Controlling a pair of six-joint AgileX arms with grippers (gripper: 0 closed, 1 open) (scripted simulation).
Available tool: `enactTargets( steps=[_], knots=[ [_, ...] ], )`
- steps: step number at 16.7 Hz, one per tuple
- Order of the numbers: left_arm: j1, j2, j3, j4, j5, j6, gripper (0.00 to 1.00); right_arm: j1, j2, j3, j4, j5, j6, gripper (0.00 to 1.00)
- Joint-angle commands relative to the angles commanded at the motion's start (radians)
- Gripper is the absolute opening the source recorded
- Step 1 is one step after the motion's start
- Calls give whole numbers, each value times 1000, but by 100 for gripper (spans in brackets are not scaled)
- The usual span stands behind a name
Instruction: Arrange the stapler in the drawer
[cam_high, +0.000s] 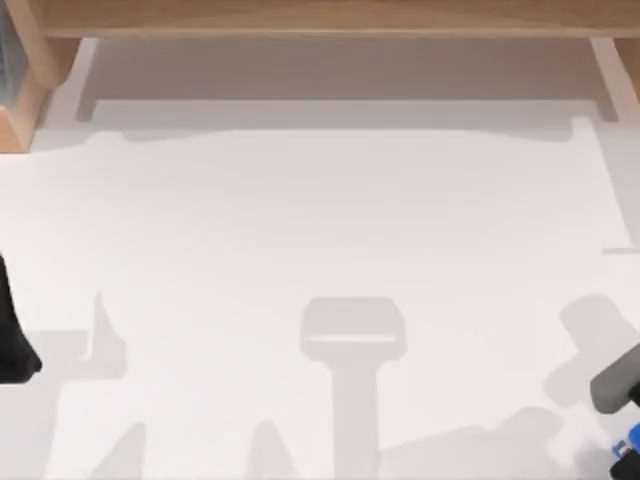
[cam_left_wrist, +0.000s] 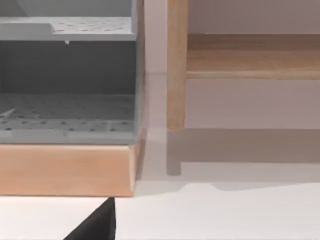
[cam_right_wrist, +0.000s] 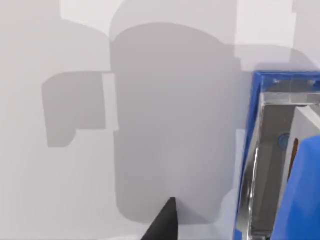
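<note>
Counter: white counter (cam_high: 330, 230) spreads across the top view, crossed by grey shadows; a light wooden frame (cam_high: 330, 15) runs along its 12 o'clock edge.
Right claw: right claw (cam_high: 618, 385) sits at about 4 o'clock on the counter, near the right edge, seen as a grey and dark body; whether it is open or closed, I cannot tell. In the right wrist view one dark fingertip (cam_right_wrist: 162, 222) points over the white surface.
Stapler: stapler (cam_high: 626, 448) lies at roughly 5 o'clock in the top view, in the near right corner, just beside the right claw and partly cut by the picture's edge. The right wrist view shows its bright blue body and grey metallic channel (cam_right_wrist: 272, 165) close up, lying on the counter just beside the dark fingertip; no contact between them is visible.
Left claw: left claw (cam_high: 12, 340) is parked at 9 o'clock, at the left edge of the counter, a dark shape; its state cannot be told. A dark fingertip (cam_left_wrist: 97, 225) shows in the left wrist view.
Drawer unit: grey perforated trays (cam_left_wrist: 67, 120) stand on a wooden base (cam_left_wrist: 65, 170), seen from the left wrist view, at about 10 o'clock on the counter.
Wooden post: an upright post (cam_left_wrist: 176, 65) stands just beside the trays, with a wooden rail (cam_left_wrist: 252, 55) running off from it.
</note>
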Motion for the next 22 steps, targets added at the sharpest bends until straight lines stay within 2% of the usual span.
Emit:
enactTargets(
  steps=[6, 11, 17, 22],
  knots=[
    [0, 0, 0, 0, 0, 0, 100, 1, -33, 29, -36, -3, 3, 0],
    [0, 0, 0, 0, 0, 0, 100, -1, -95, 93, -175, -3, 2, 0],
    [0, 0, 0, 0, 0, 0, 100, -4, -93, 106, -184, -3, 1, 0],
    [0, 0, 0, 0, 0, 0, 100, -67, -7, 310, -229, -2, -20, 0]
  ],
)
